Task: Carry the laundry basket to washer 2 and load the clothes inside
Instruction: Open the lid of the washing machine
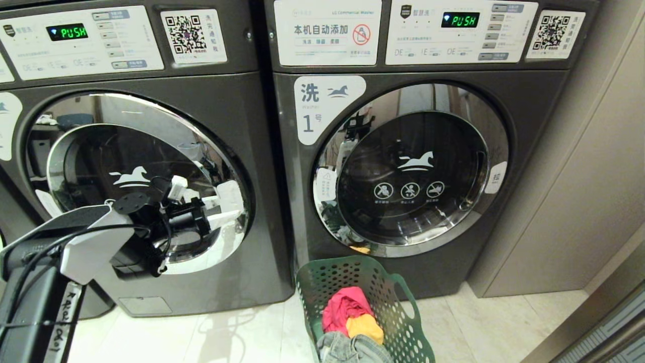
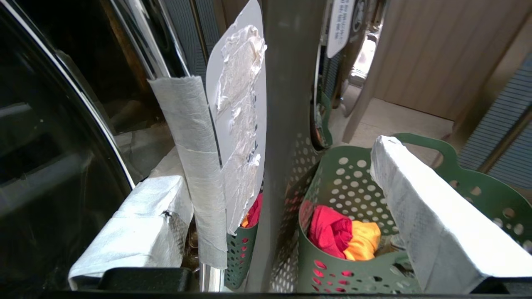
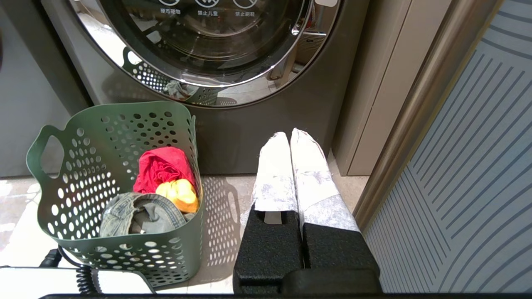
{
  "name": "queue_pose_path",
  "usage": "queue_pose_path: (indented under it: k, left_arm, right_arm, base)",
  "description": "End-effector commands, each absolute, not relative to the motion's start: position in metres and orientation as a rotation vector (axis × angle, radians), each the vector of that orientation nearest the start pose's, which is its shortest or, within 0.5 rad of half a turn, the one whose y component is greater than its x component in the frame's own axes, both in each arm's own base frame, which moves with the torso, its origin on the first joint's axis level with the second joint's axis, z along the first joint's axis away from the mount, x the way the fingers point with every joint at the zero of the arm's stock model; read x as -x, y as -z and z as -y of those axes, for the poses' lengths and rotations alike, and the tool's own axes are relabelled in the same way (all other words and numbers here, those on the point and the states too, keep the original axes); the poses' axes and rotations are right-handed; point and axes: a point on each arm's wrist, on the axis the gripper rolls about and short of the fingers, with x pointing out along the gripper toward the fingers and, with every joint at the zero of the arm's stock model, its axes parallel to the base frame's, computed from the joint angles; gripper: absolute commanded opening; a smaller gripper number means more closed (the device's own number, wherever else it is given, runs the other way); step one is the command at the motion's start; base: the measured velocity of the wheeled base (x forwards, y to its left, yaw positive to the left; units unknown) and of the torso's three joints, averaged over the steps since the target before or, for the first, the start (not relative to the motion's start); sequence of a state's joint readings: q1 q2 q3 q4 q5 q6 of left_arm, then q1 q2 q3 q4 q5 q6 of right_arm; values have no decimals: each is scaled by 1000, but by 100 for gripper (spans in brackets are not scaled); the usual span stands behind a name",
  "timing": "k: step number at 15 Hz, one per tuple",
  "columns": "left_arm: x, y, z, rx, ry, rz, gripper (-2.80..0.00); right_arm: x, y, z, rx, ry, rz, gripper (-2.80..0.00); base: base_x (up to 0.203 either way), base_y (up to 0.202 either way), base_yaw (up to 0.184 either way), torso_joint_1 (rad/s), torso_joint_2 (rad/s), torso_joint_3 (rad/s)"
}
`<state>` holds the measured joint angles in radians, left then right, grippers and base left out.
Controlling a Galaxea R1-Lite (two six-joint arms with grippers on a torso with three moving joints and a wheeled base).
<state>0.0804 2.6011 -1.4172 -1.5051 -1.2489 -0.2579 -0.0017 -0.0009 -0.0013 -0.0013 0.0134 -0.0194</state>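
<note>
- Left gripper [image 1: 221, 212] sits up at the left washer's [image 1: 151, 212] door edge, jaws wide and holding nothing, one finger [image 2: 137, 224] just beside the taped handle [image 2: 199, 174]. My guess: lining up to pull the door.
- Right gripper [image 3: 291, 141] is parked low near the floor, jaws pressed together, empty.
- Basket [image 1: 363, 307] with clothes [image 1: 347, 307] sits on the floor below washer 1 [image 1: 413, 166], within reach for loading.
- The left washer's number label is cut off, so can't confirm it's 2.

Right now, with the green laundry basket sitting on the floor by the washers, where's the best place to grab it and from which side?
Probably by a cut-out side handle. The laundry basket stands upright, and its handle loop sits at the rim, clear of the clothes. Coming down from above, one finger through the opening, looks easiest; the flared, perforated walls give little to pinch.
</note>
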Motion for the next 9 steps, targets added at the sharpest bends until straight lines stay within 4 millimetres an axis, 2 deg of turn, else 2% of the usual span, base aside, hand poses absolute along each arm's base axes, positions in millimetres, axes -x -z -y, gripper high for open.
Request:
queue_pose_path:
  k: [1,4,9]
  left_arm:
    - [-474,-52,-43,6,1121,129,0]
    - [-471,-52,-67,3,1070,128,0]
    - [-468,-52,-85,0,1031,128,0]
  right_arm:
    - [23,-76,0,20,-12,2,-280]
    - [23,-76,0,20,-12,3,-280]
    - [23,-76,0,20,-12,3,-280]
  base:
    - [0,0,0,0,0,0]
    - [0,0,0,0,0,0]
    - [0,0,0,0,0,0]
